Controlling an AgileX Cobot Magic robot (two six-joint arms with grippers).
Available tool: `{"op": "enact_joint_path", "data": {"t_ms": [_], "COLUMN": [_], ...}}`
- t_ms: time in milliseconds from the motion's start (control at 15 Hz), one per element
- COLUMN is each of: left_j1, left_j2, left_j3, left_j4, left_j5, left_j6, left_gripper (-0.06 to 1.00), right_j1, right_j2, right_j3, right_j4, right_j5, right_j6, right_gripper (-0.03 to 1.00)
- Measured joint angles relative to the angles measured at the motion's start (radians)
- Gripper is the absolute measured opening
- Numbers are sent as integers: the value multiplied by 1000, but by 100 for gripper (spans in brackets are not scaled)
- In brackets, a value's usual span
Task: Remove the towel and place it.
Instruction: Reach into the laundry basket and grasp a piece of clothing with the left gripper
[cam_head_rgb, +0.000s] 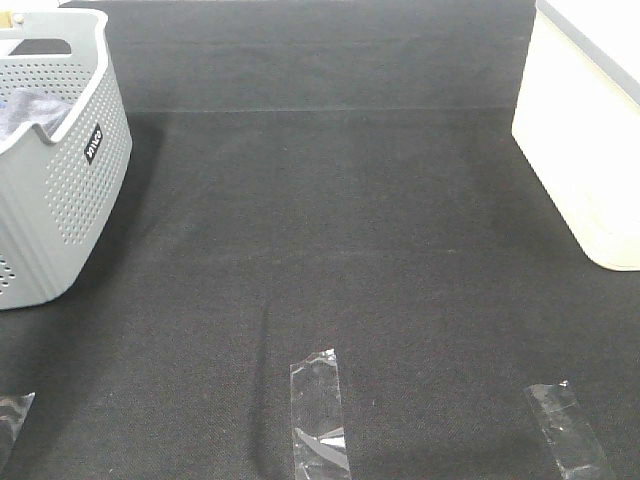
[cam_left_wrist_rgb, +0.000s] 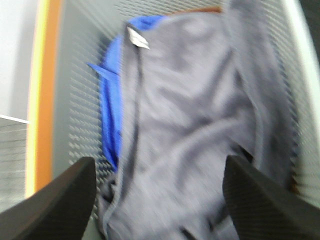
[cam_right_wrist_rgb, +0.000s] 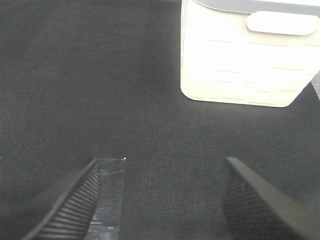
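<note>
The grey-lavender towel lies crumpled inside the grey perforated basket at the left of the table; a corner of the towel shows over the rim from above. My left gripper hangs open just above the towel, a finger on each side, touching nothing that I can see. A bright blue cloth lies under the towel. My right gripper is open over the black mat, empty. Neither arm shows in the exterior high view.
A cream lidded bin stands at the right of the table. Strips of clear tape mark the black mat near the front edge, one of them by my right gripper's finger.
</note>
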Motion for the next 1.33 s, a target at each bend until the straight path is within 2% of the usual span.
{"op": "enact_joint_path", "data": {"t_ms": [200, 400, 667, 933, 1133, 1333], "left_j1": [0, 8, 77, 113, 123, 132], "left_j2": [156, 321, 506, 604, 650, 683], "left_j3": [-186, -358, -565, -641, -642, -646], "left_j4": [66, 67, 39, 39, 41, 49], "left_j5": [60, 104, 140, 136, 49, 29], "left_j6": [-66, -72, -65, -42, -39, -39], "left_gripper": [68, 68, 68, 68, 68, 68], "right_j1": [0, 0, 0, 0, 0, 0], "right_j2": [0, 0, 0, 0, 0, 0], "right_j3": [0, 0, 0, 0, 0, 0], "right_j4": [0, 0, 0, 0, 0, 0], "right_j5": [0, 0, 0, 0, 0, 0], "right_j6": [0, 0, 0, 0, 0, 0], "right_gripper": [65, 65, 65, 65, 65, 65]}}
